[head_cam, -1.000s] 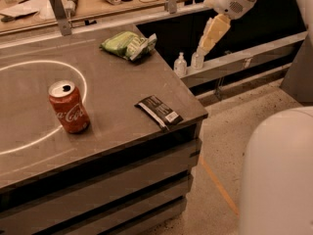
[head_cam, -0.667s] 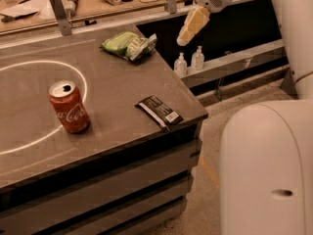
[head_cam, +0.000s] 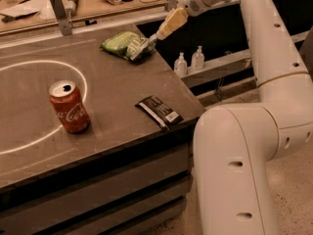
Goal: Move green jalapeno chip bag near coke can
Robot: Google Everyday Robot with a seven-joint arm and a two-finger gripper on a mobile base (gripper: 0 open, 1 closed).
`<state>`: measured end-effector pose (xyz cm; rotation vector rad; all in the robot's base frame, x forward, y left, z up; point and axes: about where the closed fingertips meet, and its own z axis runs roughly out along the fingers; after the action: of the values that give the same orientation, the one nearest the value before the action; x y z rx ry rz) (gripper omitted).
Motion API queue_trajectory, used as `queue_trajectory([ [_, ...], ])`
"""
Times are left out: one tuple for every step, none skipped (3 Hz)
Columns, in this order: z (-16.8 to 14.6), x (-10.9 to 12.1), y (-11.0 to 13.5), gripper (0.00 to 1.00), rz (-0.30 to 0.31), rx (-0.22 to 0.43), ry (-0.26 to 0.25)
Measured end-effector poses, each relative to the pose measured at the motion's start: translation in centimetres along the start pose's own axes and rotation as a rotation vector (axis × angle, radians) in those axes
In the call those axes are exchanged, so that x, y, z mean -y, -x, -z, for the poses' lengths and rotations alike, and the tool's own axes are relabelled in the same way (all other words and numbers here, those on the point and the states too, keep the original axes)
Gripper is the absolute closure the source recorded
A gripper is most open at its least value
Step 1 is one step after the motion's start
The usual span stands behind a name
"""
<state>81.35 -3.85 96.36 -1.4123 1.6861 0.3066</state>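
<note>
The green jalapeno chip bag (head_cam: 123,44) lies at the far right of the dark table (head_cam: 112,82), near its back corner. The coke can (head_cam: 68,106) stands upright at the front left, on the rim of a white circle marked on the table. My gripper (head_cam: 157,33) hangs off the white arm at the top right. It points down and left, and its tip is right at the bag's right end. I cannot tell whether it touches the bag. The bag and the can are well apart.
A flat black wrapper with a white label (head_cam: 159,111) lies near the table's right front edge. Two small pump bottles (head_cam: 189,61) stand on a lower shelf right of the table. A cluttered counter (head_cam: 98,4) runs behind. My arm's white body (head_cam: 239,165) fills the right foreground.
My gripper has moved left, from beyond the table's right edge to the right end of the chip bag. The arm has swung further into view. Bag, can and wrapper have not moved.
</note>
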Motion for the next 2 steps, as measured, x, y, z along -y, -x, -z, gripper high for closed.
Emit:
queue_trajectory([
  [0.0,0.0,0.0,0.0,0.0,0.0,0.0],
  [-1.5,-1.2,0.4,0.0,0.012,0.017,0.048],
])
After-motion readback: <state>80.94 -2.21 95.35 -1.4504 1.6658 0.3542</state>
